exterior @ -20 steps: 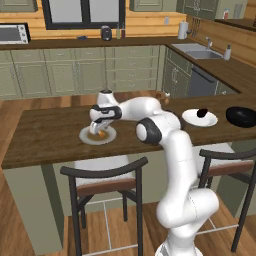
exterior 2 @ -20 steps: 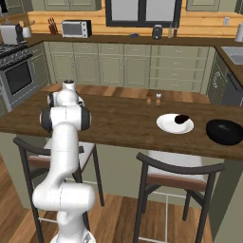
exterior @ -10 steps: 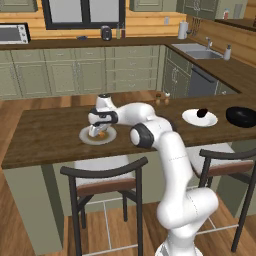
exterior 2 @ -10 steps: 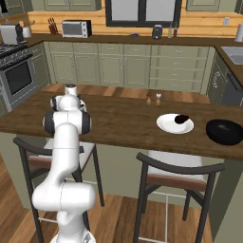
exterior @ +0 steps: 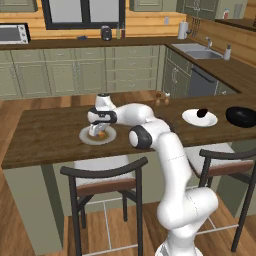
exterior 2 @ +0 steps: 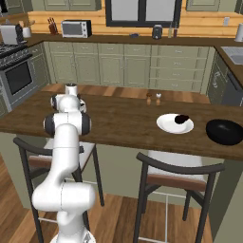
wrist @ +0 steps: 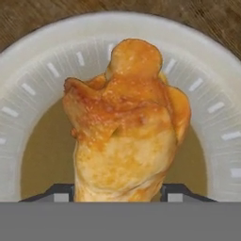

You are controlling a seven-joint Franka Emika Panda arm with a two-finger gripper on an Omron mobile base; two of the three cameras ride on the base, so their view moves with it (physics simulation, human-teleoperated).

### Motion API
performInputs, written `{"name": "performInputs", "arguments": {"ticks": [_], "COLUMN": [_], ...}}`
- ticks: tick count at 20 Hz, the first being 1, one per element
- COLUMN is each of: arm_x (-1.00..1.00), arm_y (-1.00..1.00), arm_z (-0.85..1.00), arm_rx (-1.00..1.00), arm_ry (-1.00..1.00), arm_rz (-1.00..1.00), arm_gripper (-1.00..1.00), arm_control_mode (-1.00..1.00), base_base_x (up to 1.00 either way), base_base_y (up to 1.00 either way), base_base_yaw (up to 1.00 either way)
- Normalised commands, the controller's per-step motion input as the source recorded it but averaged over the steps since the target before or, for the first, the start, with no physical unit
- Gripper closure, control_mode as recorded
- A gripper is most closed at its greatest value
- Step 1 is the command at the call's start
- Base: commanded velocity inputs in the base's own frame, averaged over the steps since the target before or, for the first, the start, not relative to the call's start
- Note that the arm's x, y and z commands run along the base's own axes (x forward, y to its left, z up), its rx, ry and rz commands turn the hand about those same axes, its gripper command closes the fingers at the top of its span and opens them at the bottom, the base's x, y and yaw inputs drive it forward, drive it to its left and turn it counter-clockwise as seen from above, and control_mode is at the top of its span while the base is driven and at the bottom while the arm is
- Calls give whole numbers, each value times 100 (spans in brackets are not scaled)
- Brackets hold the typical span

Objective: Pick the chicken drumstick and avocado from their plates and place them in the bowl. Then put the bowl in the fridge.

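The golden-brown chicken drumstick (wrist: 124,122) lies on the pale grey plate (wrist: 42,52) with a brownish centre, at the left of the island counter (exterior: 50,130). My gripper (wrist: 117,193) points down onto it, and its dark fingertips (wrist: 59,193) press against the meat's two sides. From the left base view the hand (exterior: 96,131) sits low over that plate (exterior: 107,138). The dark avocado (exterior: 201,113) rests on the white plate (exterior: 192,119) to the right. Further right is the black bowl (exterior: 241,116). The fridge is out of view.
Two small shakers (exterior 2: 153,99) stand at the counter's far edge. Two bar stools (exterior: 102,182) are tucked under the near edge. The right base view shows the white plate (exterior 2: 168,126) and the bowl (exterior 2: 224,131) close to the near right edge.
The hand has sunk a little lower onto the grey plate, and the fingers have closed in on the drumstick. The avocado, white plate and bowl have not moved.
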Motion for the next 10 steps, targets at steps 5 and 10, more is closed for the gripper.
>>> {"name": "performInputs", "arguments": {"ticks": [5,10], "arm_x": [-23,-88], "arm_y": [-2,-14], "arm_z": [9,92], "arm_rx": [0,4], "arm_ry": [-5,-5], "arm_rz": [8,3], "arm_gripper": [100,100], "arm_control_mode": [-100,-100], "base_base_x": [0,0], "base_base_y": [0,0], "base_base_yaw": [0,0]}}
